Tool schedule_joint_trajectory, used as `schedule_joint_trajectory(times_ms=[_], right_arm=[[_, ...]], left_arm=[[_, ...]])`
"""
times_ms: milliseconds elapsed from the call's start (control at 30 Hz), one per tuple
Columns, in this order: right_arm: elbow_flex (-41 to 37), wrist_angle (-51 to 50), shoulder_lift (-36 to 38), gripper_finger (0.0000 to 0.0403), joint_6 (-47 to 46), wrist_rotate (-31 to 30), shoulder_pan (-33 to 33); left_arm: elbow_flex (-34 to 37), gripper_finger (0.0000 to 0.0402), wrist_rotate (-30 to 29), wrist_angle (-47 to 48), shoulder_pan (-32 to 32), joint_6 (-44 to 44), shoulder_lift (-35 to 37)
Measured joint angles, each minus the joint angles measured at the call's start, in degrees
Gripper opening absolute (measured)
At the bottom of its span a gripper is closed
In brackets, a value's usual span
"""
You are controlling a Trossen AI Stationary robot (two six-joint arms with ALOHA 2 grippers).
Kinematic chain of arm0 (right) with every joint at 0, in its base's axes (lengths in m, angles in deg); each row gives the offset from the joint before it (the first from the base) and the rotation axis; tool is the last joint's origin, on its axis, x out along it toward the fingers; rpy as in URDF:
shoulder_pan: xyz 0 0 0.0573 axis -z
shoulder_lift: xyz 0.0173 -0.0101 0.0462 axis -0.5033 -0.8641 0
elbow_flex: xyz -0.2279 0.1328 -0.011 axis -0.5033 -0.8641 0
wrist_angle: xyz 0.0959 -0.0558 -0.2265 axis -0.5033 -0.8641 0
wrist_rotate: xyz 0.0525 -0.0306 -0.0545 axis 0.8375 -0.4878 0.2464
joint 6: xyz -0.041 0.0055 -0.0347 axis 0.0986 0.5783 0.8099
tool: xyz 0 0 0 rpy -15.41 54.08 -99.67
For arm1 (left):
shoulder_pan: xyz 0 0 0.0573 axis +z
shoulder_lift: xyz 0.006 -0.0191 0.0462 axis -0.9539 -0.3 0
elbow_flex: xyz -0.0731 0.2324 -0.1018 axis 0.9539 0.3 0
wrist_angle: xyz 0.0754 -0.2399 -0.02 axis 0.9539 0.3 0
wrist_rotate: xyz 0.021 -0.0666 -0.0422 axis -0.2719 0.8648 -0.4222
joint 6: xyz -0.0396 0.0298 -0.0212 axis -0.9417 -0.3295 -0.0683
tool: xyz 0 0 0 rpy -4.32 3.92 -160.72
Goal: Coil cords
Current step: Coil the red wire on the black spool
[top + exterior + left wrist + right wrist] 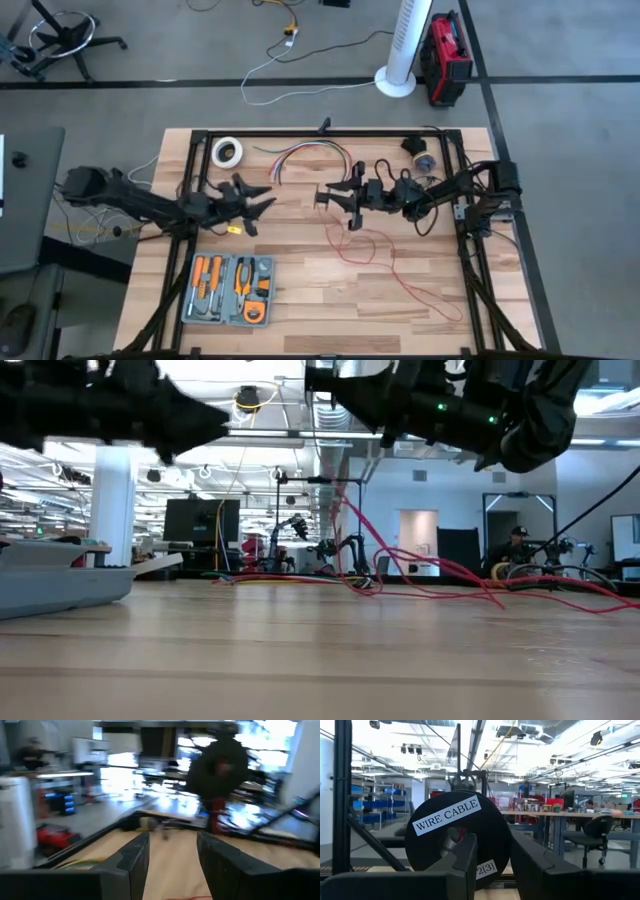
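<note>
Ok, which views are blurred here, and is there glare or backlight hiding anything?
Left wrist view: smeared all over, only the left gripper fingers read clearly. Right wrist view: sharp, the spool label legible, ceiling lights bright. Low view: arms are backlit silhouettes against the bright room, but the red wire shows well. High view: evenly lit, no glare.

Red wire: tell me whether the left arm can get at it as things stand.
Probably yes. The red wire lies loose on bare table some way from the left pincer, which is open and empty, with nothing between them.
</note>
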Motion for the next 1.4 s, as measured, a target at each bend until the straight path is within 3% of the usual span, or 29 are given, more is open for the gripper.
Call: schedule_joint_trajectory(times_ms=[400, 567, 900, 1400], right_arm=[[0.02, 0.02, 0.57, 0.0102, 0.04, 0.08, 0.17], [0.02, 0.07, 0.57, 0.0102, 0.40, 0.11, 0.17], [0.02, 0.24, 0.57, 0.0102, 0.04, 0.59, 1.85], [-0.55, -5.49, 6.15, 0.0102, 0.46, 0.78, 2.05]], left_arm=[[-18.55, 0.0155, 9.55, -1.64, 2.91, -1.07, -25.64], [-23.13, 0.0155, 12.15, -1.93, 4.08, -2.12, -32.34], [-23.23, 0.0131, 12.15, -2.22, 4.08, -1.87, -31.95], [-23.23, 0.0006, 12.12, 0.73, 3.95, -2.14, -31.88]])
